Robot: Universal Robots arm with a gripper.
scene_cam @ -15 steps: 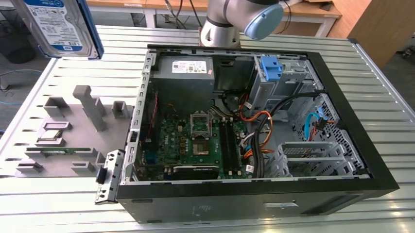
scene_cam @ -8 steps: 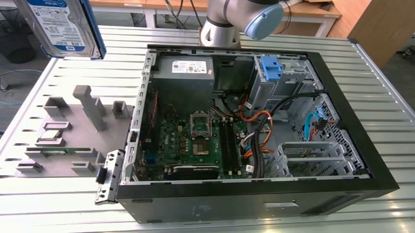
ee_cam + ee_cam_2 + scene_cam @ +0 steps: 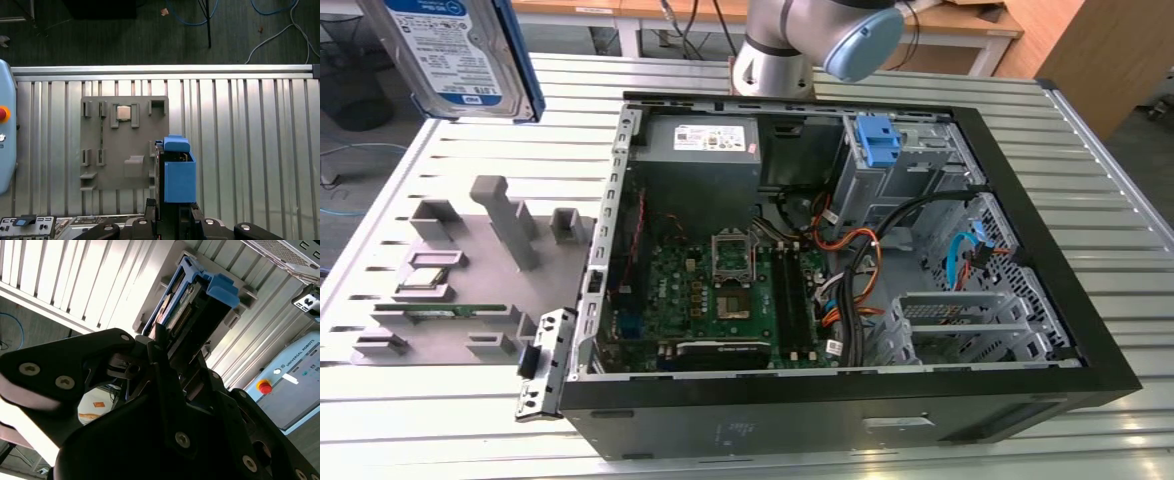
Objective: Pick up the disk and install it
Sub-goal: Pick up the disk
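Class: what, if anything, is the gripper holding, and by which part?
The gripper holds the disk by the end opposite the blue tab of its carrier.

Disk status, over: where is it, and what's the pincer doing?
Pincer shut on the disk. Disk aloft, off the grey parts tray, outside the open case. Cables crowd the case's interior.

The disk is shiny silver metal in smooth blue plastic, the ribbed table bright metal, the tray matt grey.
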